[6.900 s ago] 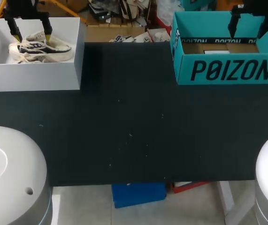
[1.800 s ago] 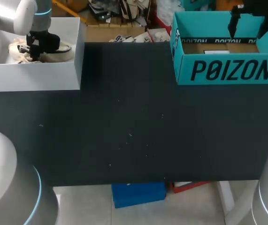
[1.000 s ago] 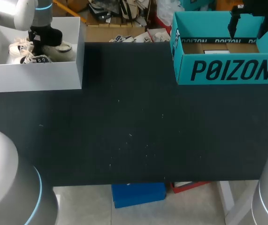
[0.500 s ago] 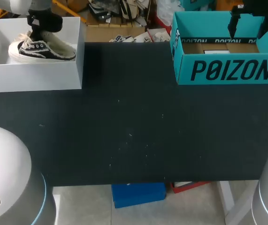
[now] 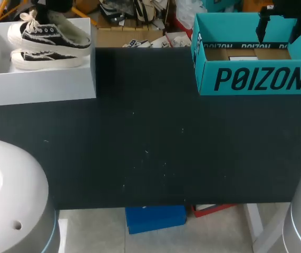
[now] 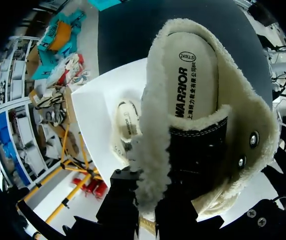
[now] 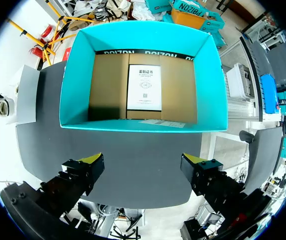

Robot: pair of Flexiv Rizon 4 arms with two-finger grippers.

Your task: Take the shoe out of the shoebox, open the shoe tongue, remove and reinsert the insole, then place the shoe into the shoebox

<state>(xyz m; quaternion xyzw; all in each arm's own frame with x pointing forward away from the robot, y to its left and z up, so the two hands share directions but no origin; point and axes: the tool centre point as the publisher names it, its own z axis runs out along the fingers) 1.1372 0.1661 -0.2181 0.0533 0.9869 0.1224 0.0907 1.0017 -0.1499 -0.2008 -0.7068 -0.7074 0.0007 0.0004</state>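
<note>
While left tool (image 6: 148, 220) clamps fleece collar, shoe (image 5: 49, 32) hangs just above white shoebox (image 5: 39, 84), clear for lift-out; second shoe (image 5: 47, 58) lies inside. Right tool (image 7: 144, 162) spread wide, empty, over teal box (image 7: 137, 125).

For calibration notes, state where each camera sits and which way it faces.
Head view: fixed above and behind, looking down on the table; both arm bases show.
Left wrist view: on the left wrist, looking down past the left tool, shut on the shoe.
Right wrist view: on the right wrist, looking down past the open right tool into the teal box.
Shared: head and left wrist show the shoe.
</note>
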